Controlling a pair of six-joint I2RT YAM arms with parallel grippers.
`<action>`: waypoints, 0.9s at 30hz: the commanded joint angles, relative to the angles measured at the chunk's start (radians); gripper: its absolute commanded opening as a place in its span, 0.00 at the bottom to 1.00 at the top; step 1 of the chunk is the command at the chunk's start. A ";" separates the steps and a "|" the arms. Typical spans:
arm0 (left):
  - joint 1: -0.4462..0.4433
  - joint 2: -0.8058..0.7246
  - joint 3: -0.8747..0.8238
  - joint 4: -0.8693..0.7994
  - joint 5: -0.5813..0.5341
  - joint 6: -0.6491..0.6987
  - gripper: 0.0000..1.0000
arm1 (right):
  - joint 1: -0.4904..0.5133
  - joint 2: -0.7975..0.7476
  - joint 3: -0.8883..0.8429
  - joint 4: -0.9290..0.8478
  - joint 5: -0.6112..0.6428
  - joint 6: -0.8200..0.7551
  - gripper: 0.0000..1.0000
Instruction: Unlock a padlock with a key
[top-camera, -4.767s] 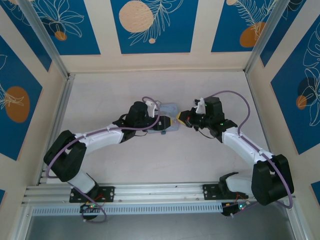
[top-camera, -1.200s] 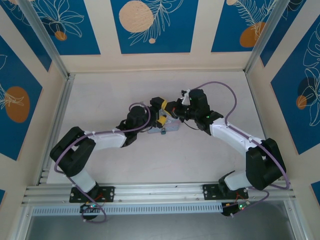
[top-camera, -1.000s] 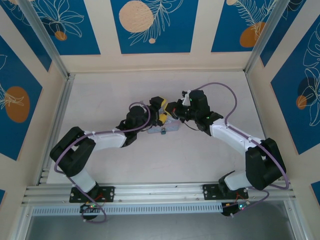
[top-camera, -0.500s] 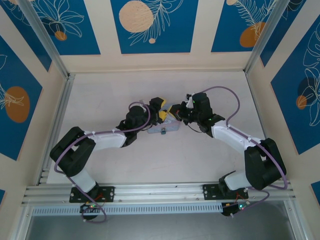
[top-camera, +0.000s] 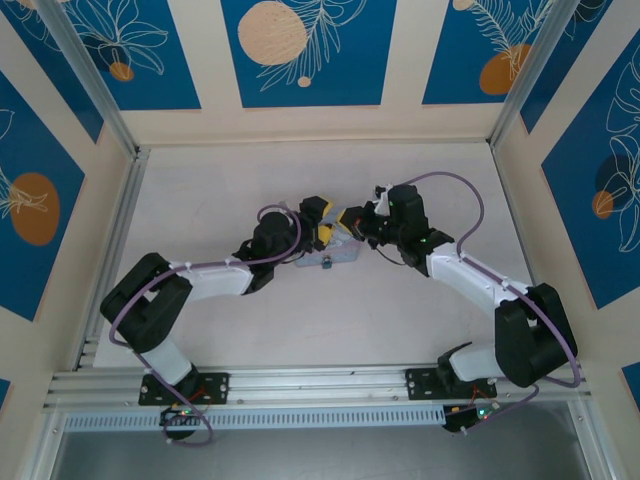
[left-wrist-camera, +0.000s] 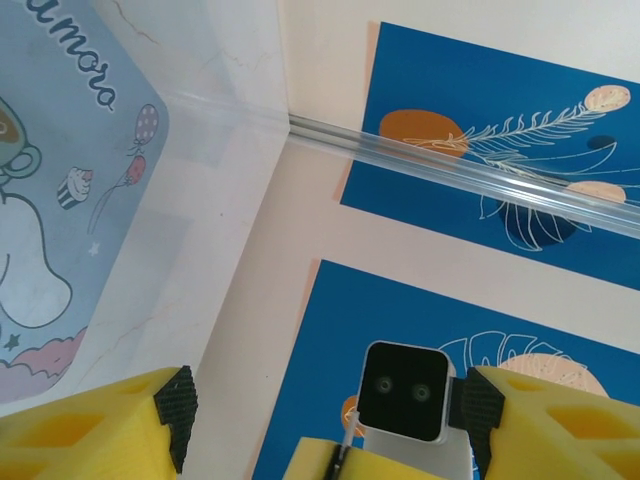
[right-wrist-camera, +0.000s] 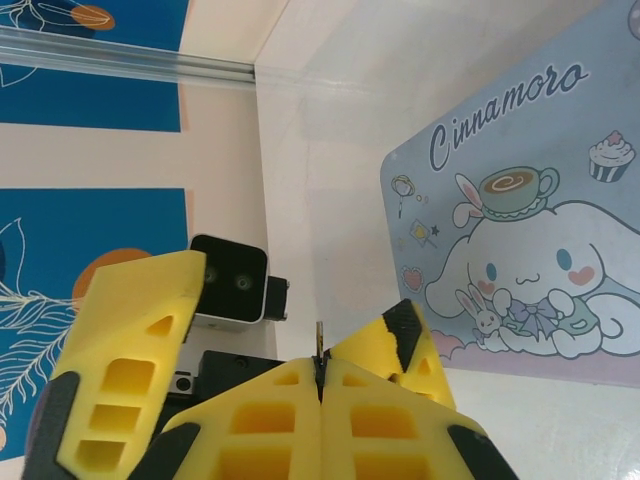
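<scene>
My right gripper (right-wrist-camera: 320, 368) is shut on the key (right-wrist-camera: 319, 336), whose thin brass tip sticks out between the yellow pads. My left gripper (left-wrist-camera: 325, 425) is open, and its fingers (right-wrist-camera: 128, 355) stand on either side of the right gripper's tips. In the left wrist view the key (left-wrist-camera: 341, 456) shows as a thin sliver at the bottom. From above, both grippers (top-camera: 322, 221) (top-camera: 352, 219) meet over the pastel blue tin (top-camera: 340, 251). The padlock (top-camera: 326, 264) is a tiny dark thing at the tin's near edge, apart from both grippers.
The cartoon-printed tin lid (right-wrist-camera: 520, 230) lies flat on the white table. Blue patterned walls and an aluminium rail (left-wrist-camera: 450, 165) close in the back and sides. Open table lies in front of the tin and to both sides.
The right wrist has shifted slightly left and forward while keeping the key. The left gripper's fingers have stayed open around the right tips, with their gap growing clearly wider.
</scene>
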 joint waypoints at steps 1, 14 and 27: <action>-0.009 0.016 0.005 0.000 -0.002 0.023 0.72 | 0.013 -0.020 0.041 0.004 -0.011 0.016 0.00; -0.013 0.022 0.017 0.016 0.005 0.013 0.68 | 0.032 0.028 0.062 0.019 0.000 0.017 0.00; -0.014 0.027 0.015 0.035 0.002 0.001 0.52 | 0.004 0.032 -0.007 0.046 0.015 0.021 0.00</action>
